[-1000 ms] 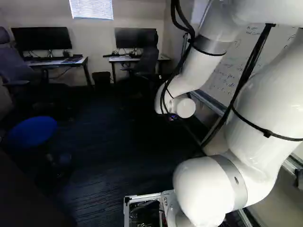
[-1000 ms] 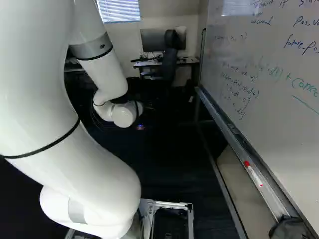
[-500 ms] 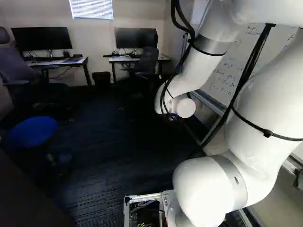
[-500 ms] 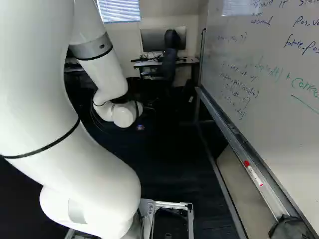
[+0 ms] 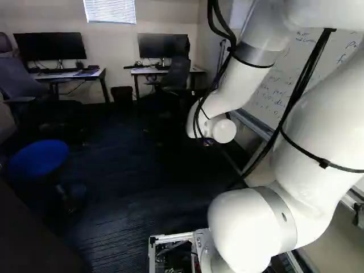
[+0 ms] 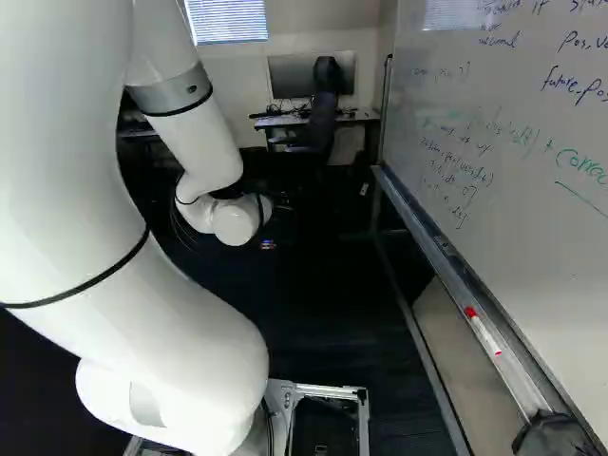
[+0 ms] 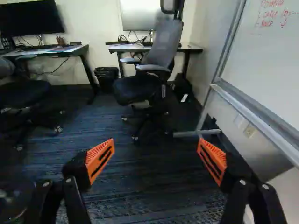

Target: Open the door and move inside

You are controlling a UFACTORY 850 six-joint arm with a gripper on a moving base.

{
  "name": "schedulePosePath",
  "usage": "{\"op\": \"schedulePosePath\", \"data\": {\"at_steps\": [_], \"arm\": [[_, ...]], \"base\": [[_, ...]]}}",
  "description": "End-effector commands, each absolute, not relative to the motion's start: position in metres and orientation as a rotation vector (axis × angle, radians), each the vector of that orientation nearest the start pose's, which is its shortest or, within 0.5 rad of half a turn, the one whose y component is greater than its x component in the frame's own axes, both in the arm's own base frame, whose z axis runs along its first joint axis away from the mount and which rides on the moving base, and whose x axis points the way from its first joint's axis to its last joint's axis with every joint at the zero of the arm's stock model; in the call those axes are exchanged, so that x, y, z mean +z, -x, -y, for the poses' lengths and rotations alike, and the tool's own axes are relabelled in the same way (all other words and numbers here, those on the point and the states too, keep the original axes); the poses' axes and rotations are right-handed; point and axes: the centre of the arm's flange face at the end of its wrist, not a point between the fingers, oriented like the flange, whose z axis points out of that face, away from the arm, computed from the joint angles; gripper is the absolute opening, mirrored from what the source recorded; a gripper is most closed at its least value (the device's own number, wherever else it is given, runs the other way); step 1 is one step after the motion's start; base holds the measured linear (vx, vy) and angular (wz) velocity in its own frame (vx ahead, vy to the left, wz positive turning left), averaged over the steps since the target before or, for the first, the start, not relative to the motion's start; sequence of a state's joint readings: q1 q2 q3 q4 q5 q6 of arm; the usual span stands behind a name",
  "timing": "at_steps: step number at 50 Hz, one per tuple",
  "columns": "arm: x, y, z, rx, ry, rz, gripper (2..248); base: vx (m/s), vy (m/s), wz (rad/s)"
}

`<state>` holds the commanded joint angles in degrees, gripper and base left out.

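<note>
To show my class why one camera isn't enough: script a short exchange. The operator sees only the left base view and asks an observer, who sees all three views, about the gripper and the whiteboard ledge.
Operator: I can't see the fingers of the gripper. How do they stand?
Observer: The wrist view shows them wide apart, with nothing gripped between them.
Operator: I see only part of the ledge below the whiteboard. Is anything lying on it?
Observer: Yes, the right base view shows a white marker with a red cap.
</note>
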<state>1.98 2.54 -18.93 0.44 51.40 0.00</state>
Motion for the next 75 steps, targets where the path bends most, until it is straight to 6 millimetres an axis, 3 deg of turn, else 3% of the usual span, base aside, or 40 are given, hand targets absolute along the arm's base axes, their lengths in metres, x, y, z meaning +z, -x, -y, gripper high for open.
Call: {"op": "schedulePosePath", "data": {"at_steps": [47,75], "arm": [[0.371,-0.288,-0.002,-1.830,2.549,0.006,247],[0.366,-0.270,0.000,-1.824,2.558,0.000,247]], "base": [[0.000,0.000,0.000],[0.000,0.000,0.000]]}}
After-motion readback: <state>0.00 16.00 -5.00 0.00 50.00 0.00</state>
